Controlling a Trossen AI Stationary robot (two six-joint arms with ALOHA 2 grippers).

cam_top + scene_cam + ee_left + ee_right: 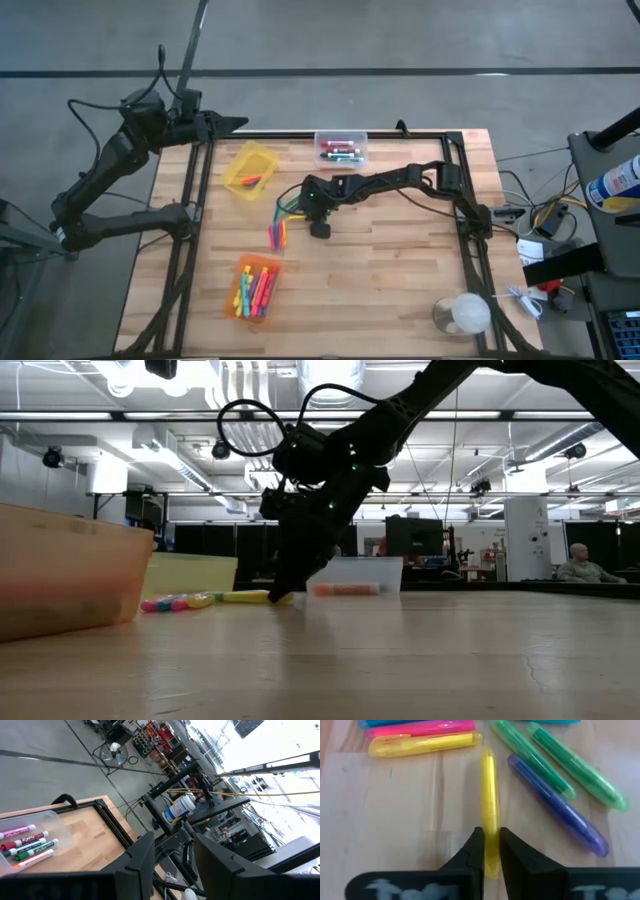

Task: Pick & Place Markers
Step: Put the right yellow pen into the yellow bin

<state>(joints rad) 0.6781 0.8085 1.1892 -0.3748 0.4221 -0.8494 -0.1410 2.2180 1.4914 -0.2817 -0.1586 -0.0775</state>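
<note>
Lifting now is the risky part: the right claw is clenched on a yellow marker near one end, not its middle, so my guess is the long free end could droop, swing or slip out as it rises. The purple marker lies just beside it on the worktop, and the two green markers are close too, so a dragged tip could scatter them.

Counting from left to right in the high view: the left claw hangs beyond the worktop's far left corner, released and holding nothing. Then three bins: a yellow bin with one orange marker and a darker one, an orange bin with a bright bundle too tangled to count, and a clear bin with four or five white-barrelled markers. The wrist view shows eight loose markers: two blue, partly cut off, one pink, two yellow, two green, one purple.
</note>
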